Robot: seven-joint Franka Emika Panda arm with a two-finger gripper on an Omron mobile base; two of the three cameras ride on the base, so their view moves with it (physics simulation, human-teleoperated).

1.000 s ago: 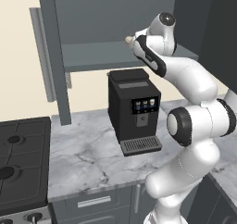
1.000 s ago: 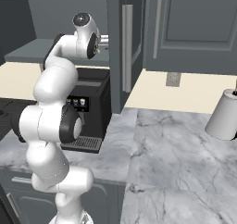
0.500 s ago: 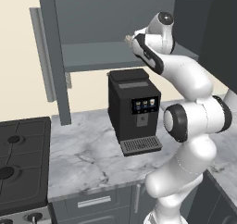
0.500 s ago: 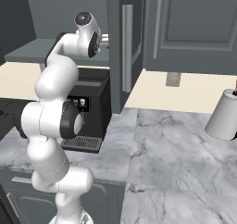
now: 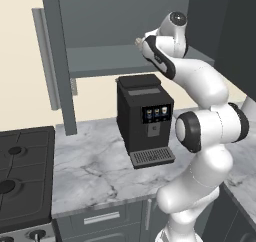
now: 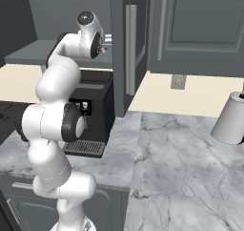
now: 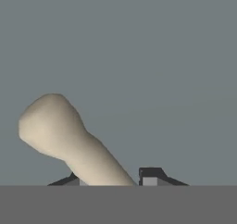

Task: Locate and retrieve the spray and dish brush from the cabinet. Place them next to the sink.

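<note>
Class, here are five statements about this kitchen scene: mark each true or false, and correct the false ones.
1. The cabinet door stands open. True.
2. The pincer is down at the stove. False: it is up at the cabinet shelf, above the coffee machine.
3. A pale tan handle, the dish brush, slants up from between the pincer's fingers in the hand view. True.
4. The coffee machine sits on the stove. False: it stands on the marble counter, right of the stove.
5. A white paper-towel roll stands on the counter at the right. True.
</note>
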